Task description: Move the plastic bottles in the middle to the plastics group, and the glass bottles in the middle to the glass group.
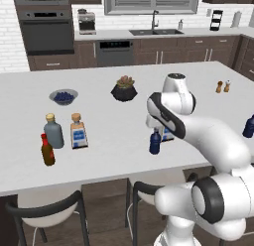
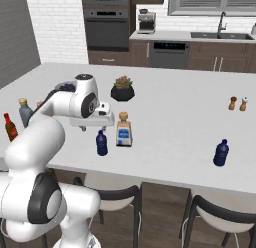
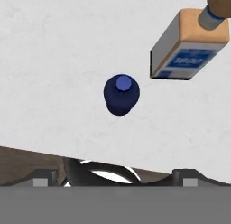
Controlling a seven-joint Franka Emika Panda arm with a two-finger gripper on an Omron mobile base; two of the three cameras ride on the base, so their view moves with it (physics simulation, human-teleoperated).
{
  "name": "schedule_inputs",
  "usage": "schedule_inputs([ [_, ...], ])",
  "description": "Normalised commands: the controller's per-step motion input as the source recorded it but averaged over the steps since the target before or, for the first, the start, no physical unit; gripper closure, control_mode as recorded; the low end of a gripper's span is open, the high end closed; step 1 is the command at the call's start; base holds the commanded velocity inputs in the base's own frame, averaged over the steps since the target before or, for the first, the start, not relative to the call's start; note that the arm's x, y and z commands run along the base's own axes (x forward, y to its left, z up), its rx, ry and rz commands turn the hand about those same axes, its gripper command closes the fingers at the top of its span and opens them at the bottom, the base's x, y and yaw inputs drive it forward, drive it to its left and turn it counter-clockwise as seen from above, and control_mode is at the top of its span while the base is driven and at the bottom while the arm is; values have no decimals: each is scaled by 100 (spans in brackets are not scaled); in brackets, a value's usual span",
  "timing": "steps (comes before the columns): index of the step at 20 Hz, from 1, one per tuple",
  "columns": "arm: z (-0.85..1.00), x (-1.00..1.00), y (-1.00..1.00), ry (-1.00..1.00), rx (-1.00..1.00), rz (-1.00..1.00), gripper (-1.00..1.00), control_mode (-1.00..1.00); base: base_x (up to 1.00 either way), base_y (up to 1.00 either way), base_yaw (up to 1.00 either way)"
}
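**Blue plastic bottle stands below the open gripper**

Blue and small, the plastic bottle (image 3: 121, 94) stands upright near the front edge of the counter (image 1: 124, 121), its long axis vertical. The hand view looks down on its cap almost from straight above, so the bottle lies directly under the hand. The gripper (image 2: 92, 126) hangs above it with jaws fully apart and holds nothing. Just behind stands a labelled glass bottle (image 2: 124, 130), close but apart. Farther right, a second blue bottle (image 2: 221, 153) marks the plastics group; the descent probably must stay vertical.
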Motion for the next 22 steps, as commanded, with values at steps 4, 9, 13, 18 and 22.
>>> schedule_inputs([
  [4,-39,38,0,-12,5,1,-100,-100,0,0,0],
  [9,-3,21,0,0,-4,0,-100,-100,0,0,0],
  [13,-4,21,0,0,-9,0,-100,-100,0,0,0],
  [18,-32,23,0,0,-1,0,-100,-100,0,0,0],
  [22,-30,17,0,0,0,0,-100,-100,0,0,0],
])
